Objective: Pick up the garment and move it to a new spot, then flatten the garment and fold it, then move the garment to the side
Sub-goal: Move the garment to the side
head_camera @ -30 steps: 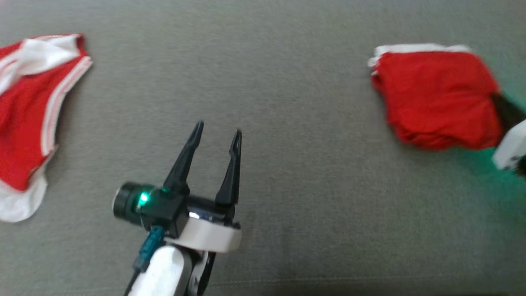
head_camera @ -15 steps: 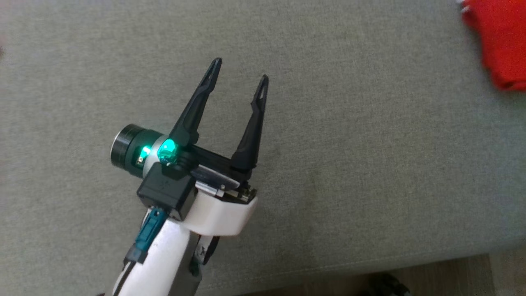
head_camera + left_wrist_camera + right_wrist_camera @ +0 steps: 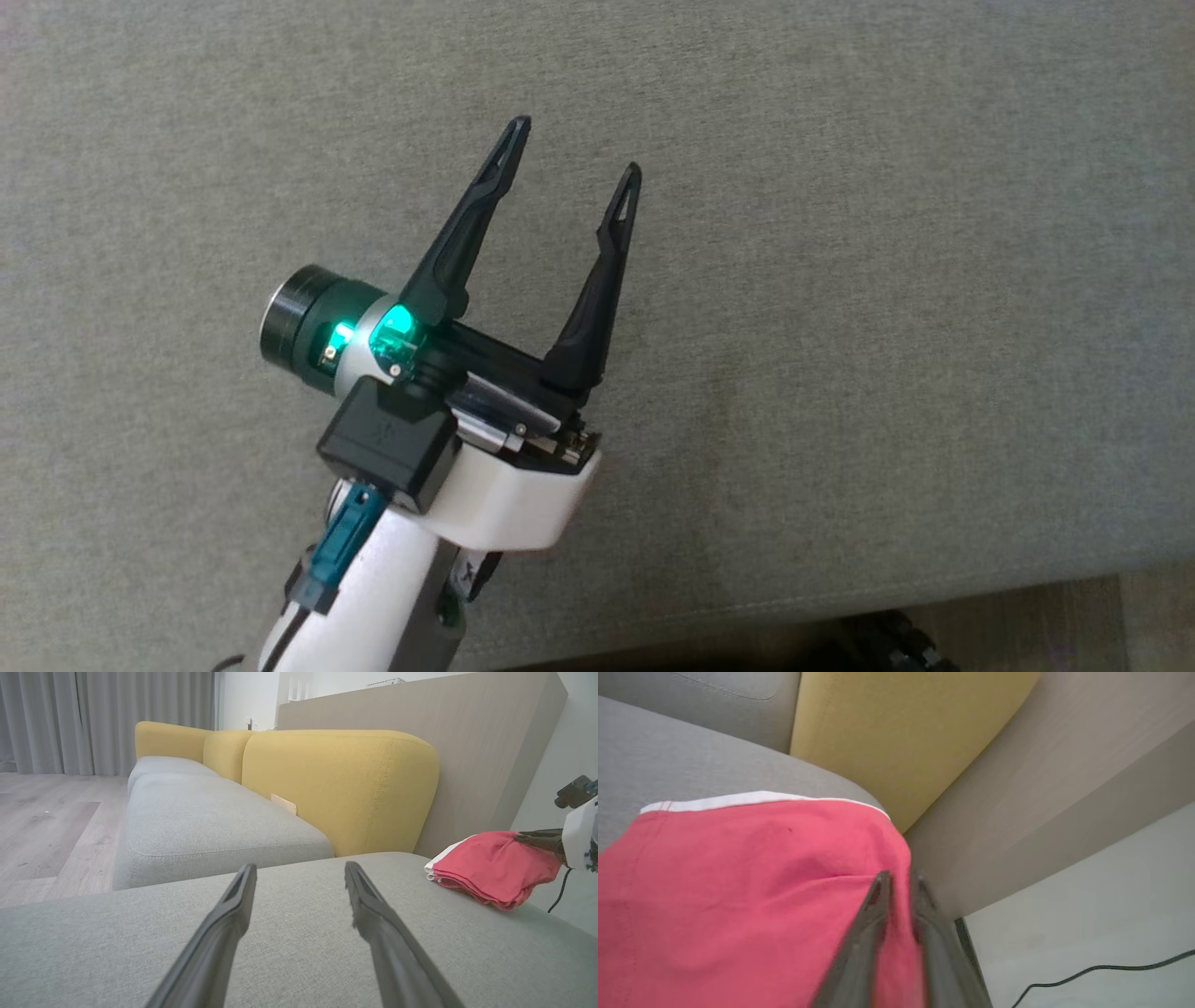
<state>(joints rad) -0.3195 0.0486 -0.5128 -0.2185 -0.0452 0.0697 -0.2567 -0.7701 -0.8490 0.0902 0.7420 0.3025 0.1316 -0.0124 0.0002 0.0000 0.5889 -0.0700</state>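
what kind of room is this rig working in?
Probably a home living room: a grey fabric sofa seat with a yellow upholstered backrest, a wood-plank floor, and grey floor-length curtains.

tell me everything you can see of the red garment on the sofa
The red garment is soft-looking cloth, folded into a layered bundle with a white band along one side. It lies on the grey seat cushion near its corner, not far from the yellow backrest. The right gripper pinches its edge, fingers nearly together with fabric between them.
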